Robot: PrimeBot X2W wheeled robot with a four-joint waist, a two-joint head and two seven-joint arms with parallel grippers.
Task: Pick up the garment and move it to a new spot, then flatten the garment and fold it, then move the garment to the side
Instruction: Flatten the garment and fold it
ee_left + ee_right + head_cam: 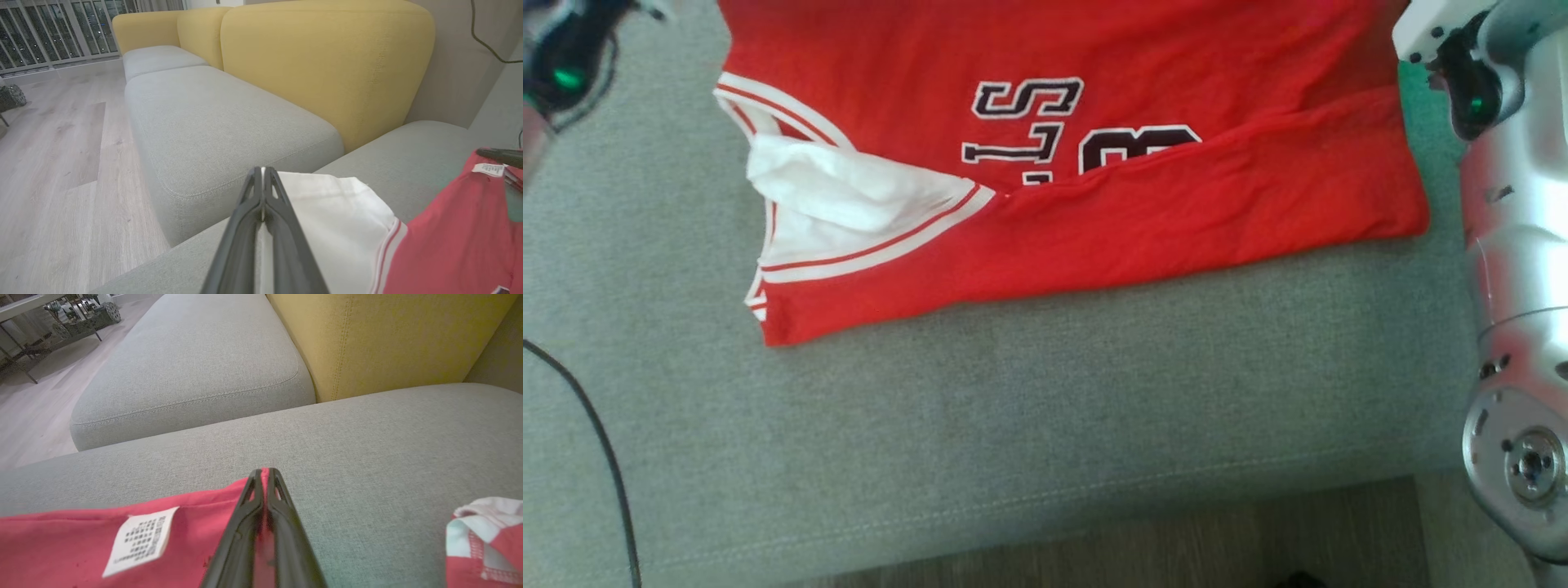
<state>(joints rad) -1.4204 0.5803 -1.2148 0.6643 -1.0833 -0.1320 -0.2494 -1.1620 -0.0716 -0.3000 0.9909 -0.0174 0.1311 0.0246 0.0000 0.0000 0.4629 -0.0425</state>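
- Nearest me, the right gripper [264,473] is clenched on the edge of the red garment [1094,220], lower centre of its wrist view.
- My left gripper [263,173] is clamped on its white part.
- I see the garment spread across the upper centre of the head view, on the grey cushion [1013,408].
- Beyond it stands the yellow backrest [327,61].

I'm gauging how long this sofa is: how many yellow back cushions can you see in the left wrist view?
3: the nearest yellow back cushion at centre right; a second beyond it; a third farthest, toward the railing. More may lie out of frame.
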